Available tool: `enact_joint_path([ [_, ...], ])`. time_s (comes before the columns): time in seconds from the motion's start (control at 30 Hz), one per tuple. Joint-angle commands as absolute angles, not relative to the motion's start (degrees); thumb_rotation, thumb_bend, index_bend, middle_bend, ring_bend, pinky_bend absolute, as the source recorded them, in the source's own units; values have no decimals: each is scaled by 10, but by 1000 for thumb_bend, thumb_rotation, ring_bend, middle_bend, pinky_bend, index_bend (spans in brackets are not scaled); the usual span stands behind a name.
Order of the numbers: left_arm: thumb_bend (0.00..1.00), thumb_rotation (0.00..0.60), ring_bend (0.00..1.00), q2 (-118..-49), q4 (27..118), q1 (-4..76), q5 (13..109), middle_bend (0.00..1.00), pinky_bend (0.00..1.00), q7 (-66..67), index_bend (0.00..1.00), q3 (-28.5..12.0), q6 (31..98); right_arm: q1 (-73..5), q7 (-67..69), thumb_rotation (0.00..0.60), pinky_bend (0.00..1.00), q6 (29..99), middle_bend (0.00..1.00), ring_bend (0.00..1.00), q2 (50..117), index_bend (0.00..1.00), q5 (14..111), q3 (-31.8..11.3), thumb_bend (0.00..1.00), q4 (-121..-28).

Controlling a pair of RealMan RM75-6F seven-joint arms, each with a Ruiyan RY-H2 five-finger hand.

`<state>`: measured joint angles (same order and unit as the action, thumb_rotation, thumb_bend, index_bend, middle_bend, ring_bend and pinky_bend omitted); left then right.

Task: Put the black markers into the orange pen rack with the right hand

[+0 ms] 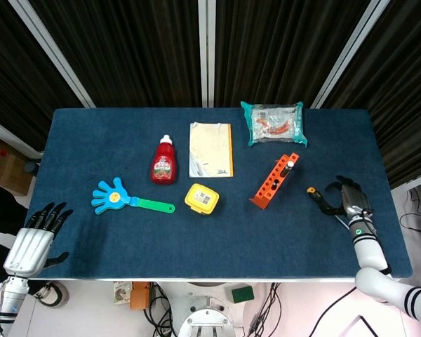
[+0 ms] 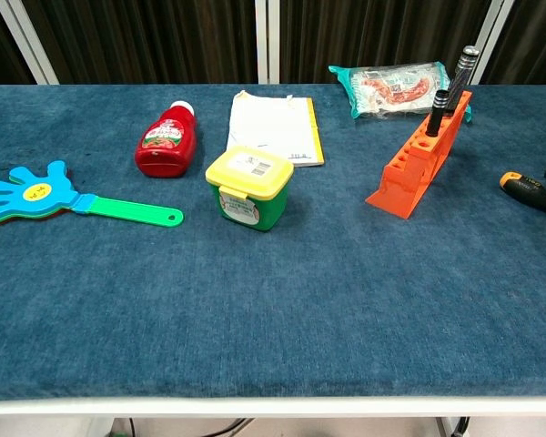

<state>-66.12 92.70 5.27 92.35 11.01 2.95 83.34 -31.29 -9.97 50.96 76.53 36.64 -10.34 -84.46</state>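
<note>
Black markers already stand in the orange pen rack, while the right hand reaches around an orange-tipped one on the surface; light, stiff, probably slippery, best held mid-barrel.

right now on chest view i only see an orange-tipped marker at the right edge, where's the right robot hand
observer: The right robot hand is over the table, right of the orange pen rack. Its fingers lie around the black end of that orange-tipped marker, but I cannot tell whether the grip is closed.
operator: and the left one, can't see it at all
observer: The left robot hand sits off the front left corner of the table, fingers apart, holding nothing.
</note>
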Motion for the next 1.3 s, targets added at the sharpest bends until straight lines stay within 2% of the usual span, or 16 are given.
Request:
enact_joint_path([
  [0.03, 56, 600, 29, -661, 927, 53, 924, 70, 186, 109, 145, 30, 833, -320, -114, 556, 0, 519, 59, 0, 775, 372, 358, -104, 232, -846],
  [0.2, 56, 600, 28, -659, 927, 52, 926, 70, 186, 105, 145, 30, 835, -331, -139, 556, 0, 525, 59, 0, 790, 385, 337, -105, 233, -840],
  [0.37, 56, 600, 29, -658, 925, 51, 928, 70, 186, 100, 145, 31, 838, -339, -160, 557, 0, 533, 59, 0, 802, 396, 322, -105, 301, -837],
  [0.6, 56, 600, 29, -658, 925, 52, 928, 70, 186, 99, 145, 31, 837, -349, -181, 556, 0, 530, 60, 0, 816, 418, 298, -107, 321, -823],
  [0.97, 56, 600, 29, -658, 925, 54, 923, 70, 186, 102, 145, 29, 830, -349, -190, 600, 0, 547, 97, 0, 834, 586, 302, -111, 396, -805],
  [1.1, 56, 600, 29, -658, 925, 55, 921, 70, 186, 102, 145, 28, 828, -337, -151, 600, 0, 552, 116, 0, 828, 630, 332, -126, 414, -818],
  [1.3, 56, 600, 29, -657, 926, 54, 920, 70, 186, 101, 145, 28, 831, -291, 0, 600, 0, 577, 129, 0, 785, 651, 432, -180, 416, -872],
])
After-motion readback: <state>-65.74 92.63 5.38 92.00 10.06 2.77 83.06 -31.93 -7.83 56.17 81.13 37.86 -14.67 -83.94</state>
